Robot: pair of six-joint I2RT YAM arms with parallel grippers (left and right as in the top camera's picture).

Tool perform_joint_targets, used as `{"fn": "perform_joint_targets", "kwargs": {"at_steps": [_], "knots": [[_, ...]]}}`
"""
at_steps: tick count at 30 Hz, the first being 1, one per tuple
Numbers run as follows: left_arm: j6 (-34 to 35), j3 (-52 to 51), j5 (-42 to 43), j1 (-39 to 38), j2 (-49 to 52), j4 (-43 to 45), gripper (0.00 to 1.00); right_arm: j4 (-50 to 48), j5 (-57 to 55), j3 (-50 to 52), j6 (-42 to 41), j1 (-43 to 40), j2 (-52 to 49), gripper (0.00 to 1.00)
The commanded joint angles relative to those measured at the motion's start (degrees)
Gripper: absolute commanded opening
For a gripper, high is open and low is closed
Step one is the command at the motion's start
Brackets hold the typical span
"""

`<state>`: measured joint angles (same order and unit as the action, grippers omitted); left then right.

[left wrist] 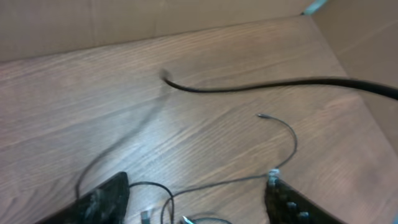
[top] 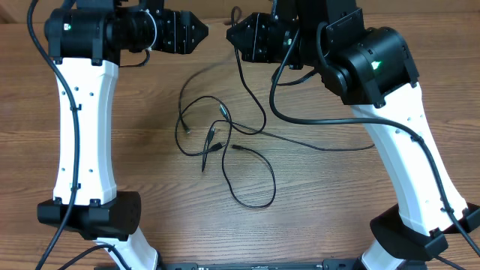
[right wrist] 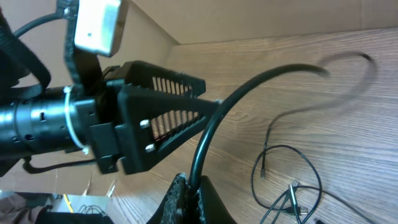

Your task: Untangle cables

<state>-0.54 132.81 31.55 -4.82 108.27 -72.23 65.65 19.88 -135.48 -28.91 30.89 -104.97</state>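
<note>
Several thin black cables [top: 217, 139] lie looped over one another mid-table, plug ends showing, also in the right wrist view [right wrist: 289, 186]. My right gripper [top: 231, 33] hangs at the back, shut [right wrist: 191, 182] on one black cable [right wrist: 208, 143] that arcs up and away from its jaws. In the overhead view that cable [top: 251, 90] runs down into the tangle. My left gripper [top: 204, 33] faces the right one, tips close. Its fingers [left wrist: 102, 199] stand wide apart around nothing [left wrist: 198, 180], above cable loops [left wrist: 155, 186]. The held cable [left wrist: 249, 87] crosses in front, blurred.
A cardboard wall [top: 217, 9] runs along the back of the wooden table [top: 150, 172]. Both white arms [top: 82, 127] [top: 409, 165] flank the tangle, thick black wires running down them. One loose plug end [left wrist: 262, 116] lies on bare wood.
</note>
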Motion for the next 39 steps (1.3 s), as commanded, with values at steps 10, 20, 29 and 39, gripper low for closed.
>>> {"fn": "perform_joint_targets", "kwargs": {"at_steps": [10,20,29,39], "knots": [[10.93,0.50,12.39,-1.44,11.41,0.55,0.83,1.29,1.66,-0.61,0.44,0.15,-0.17,0.04],[33.77,0.52,17.31,-1.46,19.02,6.14,0.89,1.33,1.66,-0.61,0.66,0.15,-0.17,0.04],[37.66,0.52,21.46,-1.25,19.87,7.41,0.87,1.53,1.62,-0.61,0.90,0.13,-0.17,0.04],[30.99,0.52,22.56,3.54,19.87,-4.04,0.87,1.90,1.22,-0.61,0.85,0.15,-0.17,0.04]]}}
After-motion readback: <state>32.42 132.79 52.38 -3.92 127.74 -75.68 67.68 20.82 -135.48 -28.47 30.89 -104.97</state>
